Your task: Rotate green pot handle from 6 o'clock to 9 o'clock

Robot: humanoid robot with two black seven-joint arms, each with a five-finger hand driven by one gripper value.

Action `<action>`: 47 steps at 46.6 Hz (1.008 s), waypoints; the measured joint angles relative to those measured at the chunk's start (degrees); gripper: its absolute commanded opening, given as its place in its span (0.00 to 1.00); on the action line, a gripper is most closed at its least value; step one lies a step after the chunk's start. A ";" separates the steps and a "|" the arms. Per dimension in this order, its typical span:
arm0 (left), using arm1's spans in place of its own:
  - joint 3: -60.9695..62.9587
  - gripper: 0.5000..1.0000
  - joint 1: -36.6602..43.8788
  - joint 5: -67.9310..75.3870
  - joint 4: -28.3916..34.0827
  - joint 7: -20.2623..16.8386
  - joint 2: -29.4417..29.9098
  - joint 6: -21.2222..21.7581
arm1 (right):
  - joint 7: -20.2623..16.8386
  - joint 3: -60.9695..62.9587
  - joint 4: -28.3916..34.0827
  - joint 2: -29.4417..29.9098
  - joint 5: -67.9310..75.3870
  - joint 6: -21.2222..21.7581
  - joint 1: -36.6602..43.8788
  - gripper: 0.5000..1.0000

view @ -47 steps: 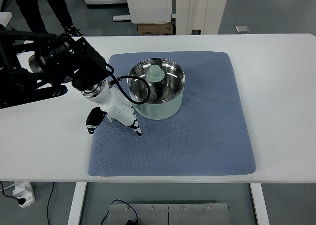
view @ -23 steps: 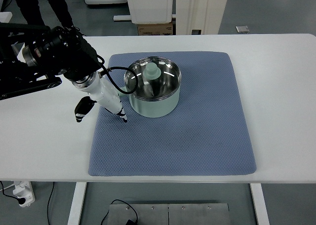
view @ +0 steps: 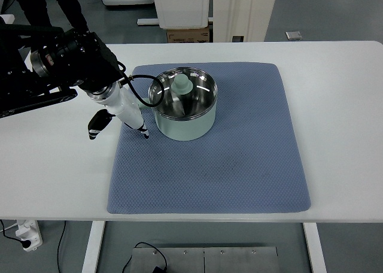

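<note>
The pale green pot (view: 183,126) with a shiny steel inside stands on the left half of the blue mat (view: 239,159). A glass lid with a green knob rests on top of it. My left hand (view: 119,128), white with black fingertips, lies against the pot's left side at about 9 o'clock. It covers nearly all of the pot handle (view: 139,104); only a pale green sliver shows between hand and pot wall. The hand is open, thumb to the left and one finger pointing down-right. A black cable loops from the wrist toward the rim.
The white table (view: 335,117) carries the mat, with bare surface left, right and in front of it. My black left arm (view: 42,69) crosses the table's left part. A person's legs (view: 36,9) stand beyond the far left edge, next to cabinets and a cardboard box (view: 188,35).
My left hand has swung up and to the left around the pot. The pot has shifted slightly up-left with it, and the handle side has turned from lower left to the left.
</note>
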 measured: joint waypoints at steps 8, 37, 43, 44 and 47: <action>0.06 1.00 0.01 1.84 1.86 0.60 -1.03 0.00 | 0.00 0.00 0.00 0.00 0.00 0.00 0.00 1.00; -1.15 1.00 0.52 -4.77 -8.98 -2.25 2.03 0.00 | 0.00 0.00 -0.01 0.00 0.00 0.00 0.00 1.00; -3.92 1.00 0.72 -12.96 -10.62 -2.23 2.24 0.01 | 0.00 0.00 -0.01 0.00 0.00 0.00 0.00 1.00; -4.55 1.00 0.79 -14.96 -10.61 -2.13 2.24 0.00 | 0.00 0.00 -0.01 0.00 0.00 0.00 0.00 1.00; -5.83 1.00 1.01 -18.96 -10.31 -2.04 1.99 0.00 | 0.00 0.00 -0.01 0.00 0.00 0.00 0.01 1.00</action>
